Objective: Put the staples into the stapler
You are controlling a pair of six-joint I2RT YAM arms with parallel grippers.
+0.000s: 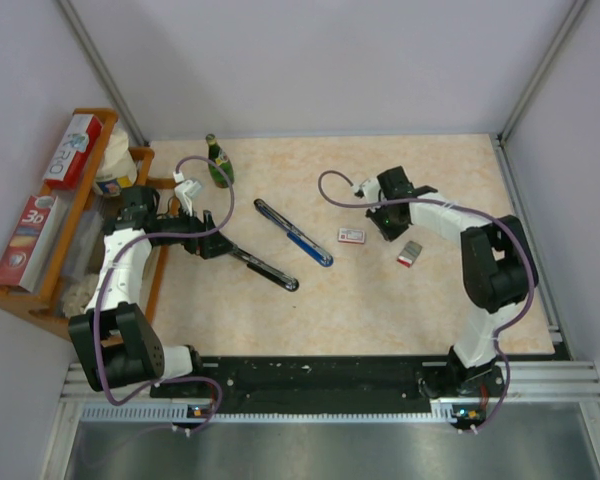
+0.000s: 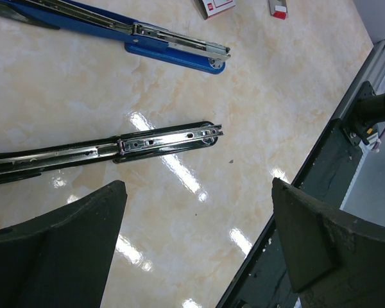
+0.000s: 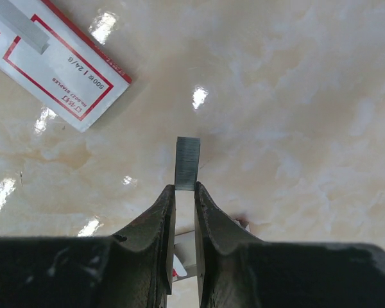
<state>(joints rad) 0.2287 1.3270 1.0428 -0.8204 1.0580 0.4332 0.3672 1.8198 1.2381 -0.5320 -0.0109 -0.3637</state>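
Between the right gripper (image 3: 185,192) tips: grey staple strip (image 3: 187,163), pinched tight.
Nearby: white-and-red staples box (image 3: 64,64), lying flat.
Left gripper (image 2: 197,192): spread wide, empty, above the opened black stapler (image 2: 160,141).

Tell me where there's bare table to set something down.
The widest bare stretch of table runs along the near edge, between the black stapler and the arms' mounting rail. Another lies at the far edge, right of the green bottle. The middle is crowded: blue stapler, staple box, another small box.
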